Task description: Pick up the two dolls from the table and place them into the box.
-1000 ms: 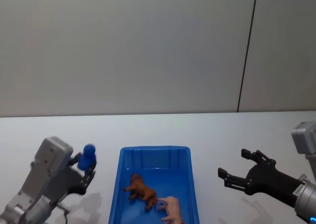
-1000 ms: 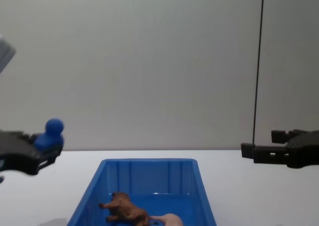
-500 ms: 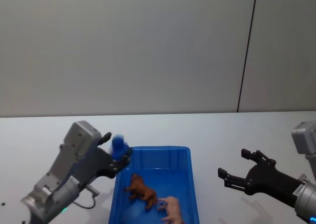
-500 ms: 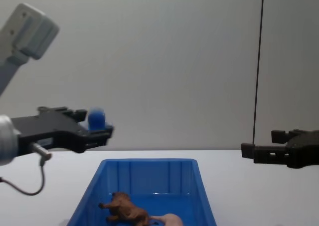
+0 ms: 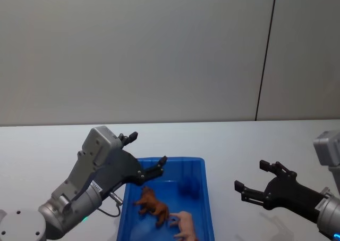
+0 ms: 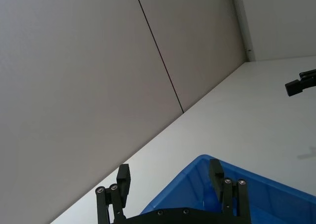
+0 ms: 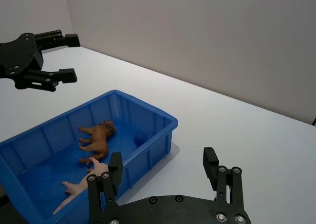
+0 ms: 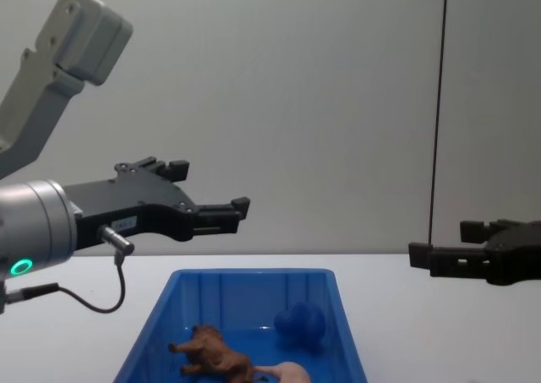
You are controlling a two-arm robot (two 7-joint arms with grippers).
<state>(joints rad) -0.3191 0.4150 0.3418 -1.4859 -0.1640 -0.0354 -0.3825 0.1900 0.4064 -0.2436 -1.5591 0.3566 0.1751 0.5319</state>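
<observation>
Lion (image 5: 153, 204) and pig (image 5: 184, 224) lie in the box (image 5: 166, 163) beside a blue toy (image 5: 189, 188) — left gripper (image 5: 144, 155) open above it, right gripper (image 5: 256, 181) open aside — so placing looks done; next, withdraw.

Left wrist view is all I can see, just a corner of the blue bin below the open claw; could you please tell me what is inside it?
Observer: The brown lion lies inside the blue bin, near the middle of its floor.
Operator: And the pig?
Observer: The pink pig is in there too, beside the lion on the side nearer the robot.
Operator: Anything else?
Observer: A small rounded blue object shows by the right wall, beyond the lion; it is too blurred to name.
</observation>
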